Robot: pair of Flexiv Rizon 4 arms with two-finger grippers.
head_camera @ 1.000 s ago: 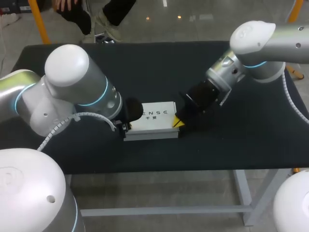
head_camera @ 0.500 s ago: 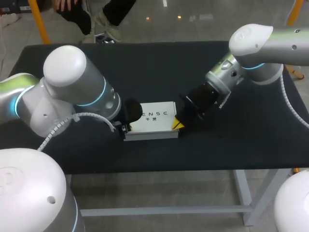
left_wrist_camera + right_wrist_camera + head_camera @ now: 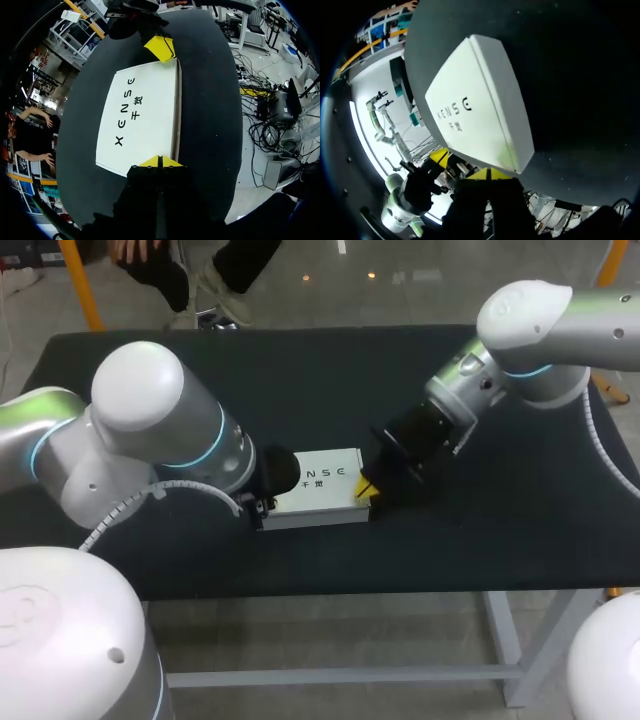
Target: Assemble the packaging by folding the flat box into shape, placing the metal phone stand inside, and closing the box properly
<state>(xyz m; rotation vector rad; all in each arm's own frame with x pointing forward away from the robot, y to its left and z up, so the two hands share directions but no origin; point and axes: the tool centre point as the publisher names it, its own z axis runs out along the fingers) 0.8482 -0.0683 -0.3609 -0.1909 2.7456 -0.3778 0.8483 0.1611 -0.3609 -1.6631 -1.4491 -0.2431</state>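
Note:
The white box lies closed on the black table, its lid with black print facing up. My left gripper is shut, its yellow tips pressed together against the box's left end near the front corner. At the opposite end my right gripper is also shut, its joined tips touching the box's right front corner. Each wrist view shows the other arm's yellow tip beyond the far end of the box. No metal phone stand is in sight.
The table's front edge runs a short way in front of the box. Bare black tabletop stretches behind the box and to both sides.
My right gripper's tips have shifted slightly back along the box's right end. The left arm has eased a little to the right. The box has barely moved.

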